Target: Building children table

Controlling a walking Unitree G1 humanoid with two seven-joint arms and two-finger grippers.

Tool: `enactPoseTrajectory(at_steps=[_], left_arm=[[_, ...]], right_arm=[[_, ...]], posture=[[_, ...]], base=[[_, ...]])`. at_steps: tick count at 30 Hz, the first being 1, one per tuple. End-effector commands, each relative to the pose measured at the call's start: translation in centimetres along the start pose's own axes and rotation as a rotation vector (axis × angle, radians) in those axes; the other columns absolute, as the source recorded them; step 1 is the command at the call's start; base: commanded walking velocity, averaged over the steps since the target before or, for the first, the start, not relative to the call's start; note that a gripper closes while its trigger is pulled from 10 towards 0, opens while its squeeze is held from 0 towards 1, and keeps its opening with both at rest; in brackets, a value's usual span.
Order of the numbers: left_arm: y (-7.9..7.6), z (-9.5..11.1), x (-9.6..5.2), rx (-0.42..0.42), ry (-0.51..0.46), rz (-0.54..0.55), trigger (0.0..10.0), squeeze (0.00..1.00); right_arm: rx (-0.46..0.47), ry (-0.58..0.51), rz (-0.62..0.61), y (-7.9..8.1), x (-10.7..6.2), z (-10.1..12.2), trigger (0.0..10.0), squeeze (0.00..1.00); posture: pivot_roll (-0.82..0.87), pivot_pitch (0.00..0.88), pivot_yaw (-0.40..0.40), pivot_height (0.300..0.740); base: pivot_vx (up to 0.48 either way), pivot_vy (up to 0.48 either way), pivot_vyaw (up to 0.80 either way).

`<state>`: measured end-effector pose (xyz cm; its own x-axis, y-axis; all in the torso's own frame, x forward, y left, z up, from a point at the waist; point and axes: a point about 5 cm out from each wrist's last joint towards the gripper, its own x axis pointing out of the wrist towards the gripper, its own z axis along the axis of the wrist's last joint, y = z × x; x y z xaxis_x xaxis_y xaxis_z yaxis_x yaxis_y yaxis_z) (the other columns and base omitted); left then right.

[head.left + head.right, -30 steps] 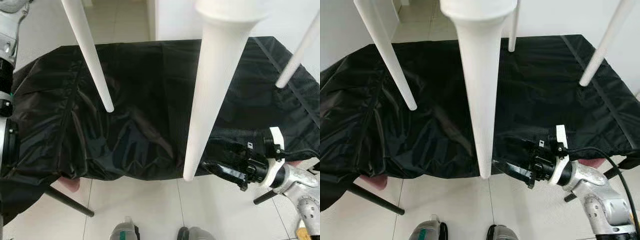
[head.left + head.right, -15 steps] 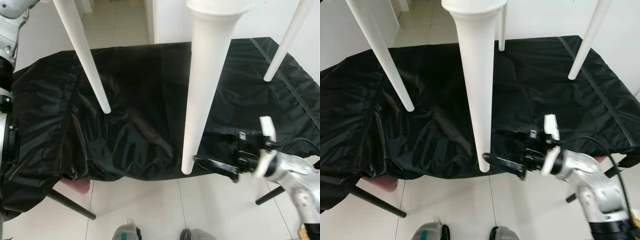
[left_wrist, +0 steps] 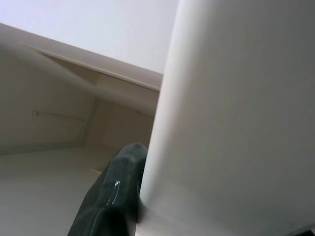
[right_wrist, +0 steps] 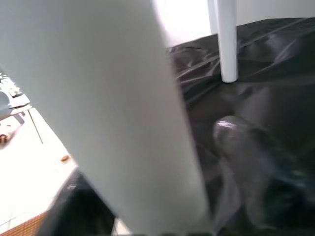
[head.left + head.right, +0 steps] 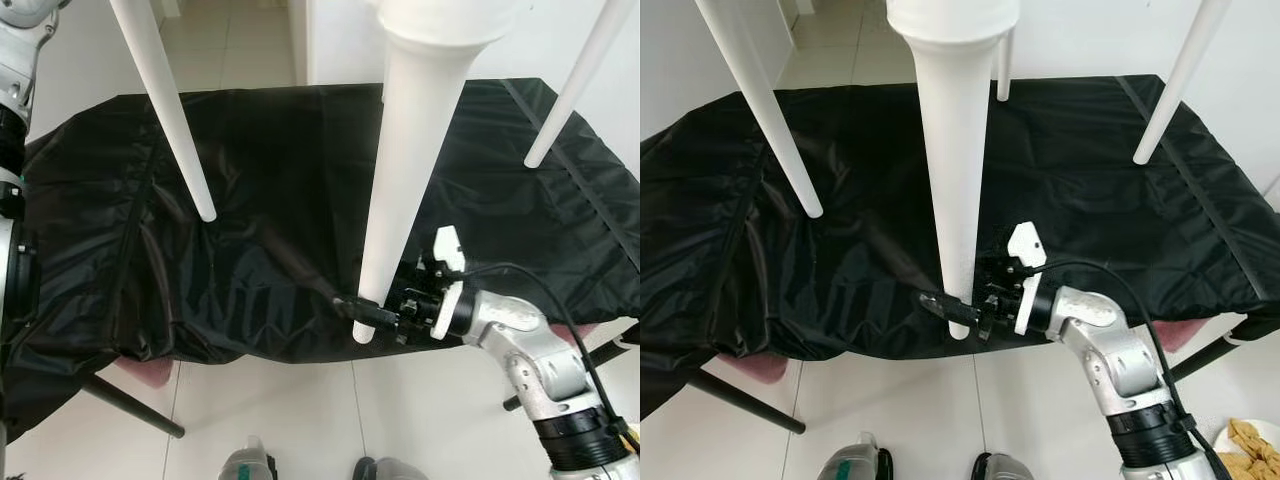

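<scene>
The children's table's near white leg (image 5: pixel 958 190) is hanging over the black-covered surface's (image 5: pixel 1090 170) front edge; the right gripper (image 5: pixel 958 308), having swung inward, is now closing around its tip, steadying it.

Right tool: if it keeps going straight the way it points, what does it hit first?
The right tool points toward the robot's left at the tip of the thick tapered white table leg, which sits between its fingers. It would meet that leg first, though depth is unclear.
</scene>
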<state>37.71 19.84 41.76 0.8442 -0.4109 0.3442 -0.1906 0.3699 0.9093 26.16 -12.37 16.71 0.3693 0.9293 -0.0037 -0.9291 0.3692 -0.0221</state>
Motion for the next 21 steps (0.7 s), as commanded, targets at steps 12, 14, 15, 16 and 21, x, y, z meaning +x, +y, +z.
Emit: enactPoseTrajectory(at_steps=[12, 14, 15, 16, 21], left_arm=[[-2.7, -2.7, -1.7, -0.014, 0.122, -0.197, 10.0, 0.0], [-2.6, -2.5, -1.8, -0.009, 0.114, -0.211, 10.0, 0.0], [-2.5, -2.3, -2.0, -0.004, 0.102, -0.226, 10.0, 0.0], [-2.4, -2.2, -2.1, -0.002, 0.094, -0.236, 10.0, 0.0], [-2.1, -1.4, -2.5, 0.008, 0.063, -0.253, 10.0, 0.0]], right_arm=[[-0.061, -0.004, -0.127, -4.4, -2.5, 2.7, 4.8, 0.0], [-0.073, -0.002, -0.125, -4.6, -2.9, 2.9, 3.7, 0.0], [-0.092, 0.02, -0.131, -5.1, -3.2, 2.8, 10.0, 0.0], [-0.104, 0.036, -0.135, -5.3, -3.3, 2.8, 10.0, 0.0], [-0.123, 0.048, -0.139, -5.8, -3.6, 2.7, 10.0, 0.0]], posture=[[0.17, 0.114, 0.016, 0.74], [0.17, 0.112, 0.016, 0.74], [0.17, 0.112, 0.016, 0.74], [0.17, 0.112, 0.016, 0.74], [0.18, 0.113, 0.018, 0.74]], base=[[0.0, 0.0, 0.0], [0.0, 0.0, 0.0], [0.0, 0.0, 0.0], [0.0, 0.0, 0.0], [0.0, 0.0, 0.0]])
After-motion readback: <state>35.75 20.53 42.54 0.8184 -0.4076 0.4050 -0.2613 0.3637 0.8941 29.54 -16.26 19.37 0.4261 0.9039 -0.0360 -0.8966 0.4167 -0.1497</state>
